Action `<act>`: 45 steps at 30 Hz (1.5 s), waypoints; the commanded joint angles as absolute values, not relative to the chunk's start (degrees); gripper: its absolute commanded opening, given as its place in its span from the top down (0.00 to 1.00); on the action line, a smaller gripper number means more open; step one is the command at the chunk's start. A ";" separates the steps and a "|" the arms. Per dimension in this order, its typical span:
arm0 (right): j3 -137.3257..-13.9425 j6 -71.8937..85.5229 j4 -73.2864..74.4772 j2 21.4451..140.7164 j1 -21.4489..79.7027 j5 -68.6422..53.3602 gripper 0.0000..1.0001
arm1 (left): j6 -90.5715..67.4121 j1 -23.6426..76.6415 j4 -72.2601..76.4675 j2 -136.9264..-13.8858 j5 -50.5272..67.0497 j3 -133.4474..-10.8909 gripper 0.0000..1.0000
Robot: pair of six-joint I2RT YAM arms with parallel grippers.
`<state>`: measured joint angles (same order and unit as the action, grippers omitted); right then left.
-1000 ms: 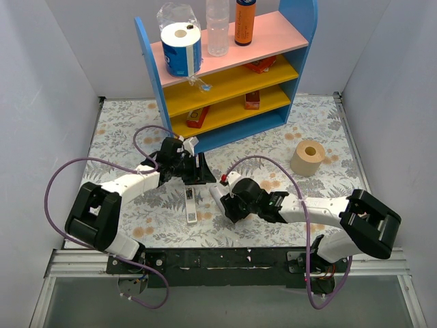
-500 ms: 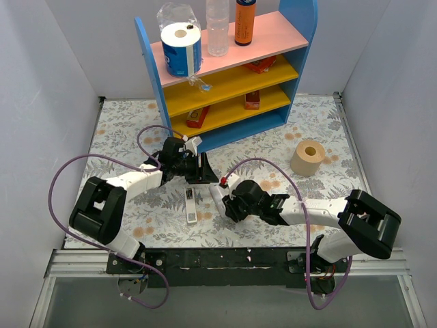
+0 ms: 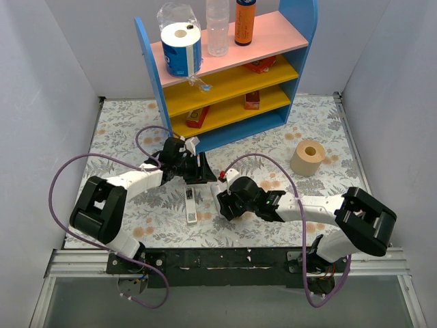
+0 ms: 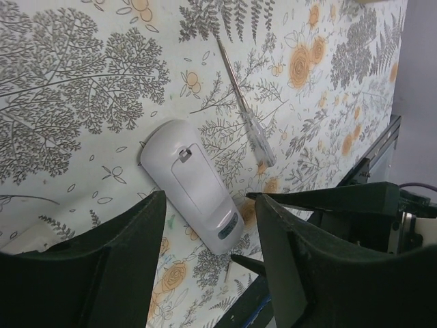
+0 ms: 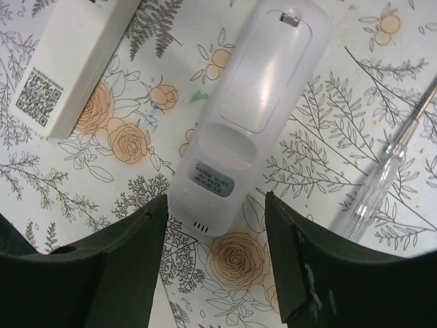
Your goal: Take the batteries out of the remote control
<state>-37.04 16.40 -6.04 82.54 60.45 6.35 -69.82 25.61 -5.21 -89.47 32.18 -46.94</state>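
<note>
While the white remote [image 5: 252, 102] lies back-up beneath both | left tool [image 4: 208, 219]: spread, gripping nothing | right tool [image 5: 213, 219]: spread, gripping nothing

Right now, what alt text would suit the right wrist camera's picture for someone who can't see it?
A white plastic remote control lies back-up on a floral tablecloth, battery cover shut, between the dark fingers of the open right gripper. A white box with a QR code lies upper left, a clear-handled screwdriver at right.

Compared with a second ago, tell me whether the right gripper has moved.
Yes, slightly. The right gripper has shifted left in the top view, away from the cardboard roll.
</note>
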 commanded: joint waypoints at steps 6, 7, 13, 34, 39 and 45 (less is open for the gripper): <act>-39.63 30.76 -1.33 81.38 63.46 19.15 0.34 | -73.12 25.31 -17.66 -79.21 18.20 -52.12 0.43; -40.86 31.02 -0.10 82.34 64.15 20.47 0.34 | -73.65 25.40 -18.62 -78.49 17.41 -52.12 0.42; -44.20 32.78 3.42 86.74 66.09 23.11 0.34 | -75.06 24.79 -19.95 -74.10 14.24 -51.42 0.38; -39.73 9.33 -5.27 85.25 66.28 10.92 0.53 | -72.96 24.26 -19.60 -76.10 20.56 -49.39 0.42; -39.90 6.51 -6.50 86.83 65.66 8.79 0.59 | -70.93 24.26 -19.34 -80.59 21.97 -50.36 0.50; -39.82 6.59 -7.21 87.10 65.21 8.96 0.59 | -72.07 24.35 -18.73 -82.97 24.08 -49.31 0.57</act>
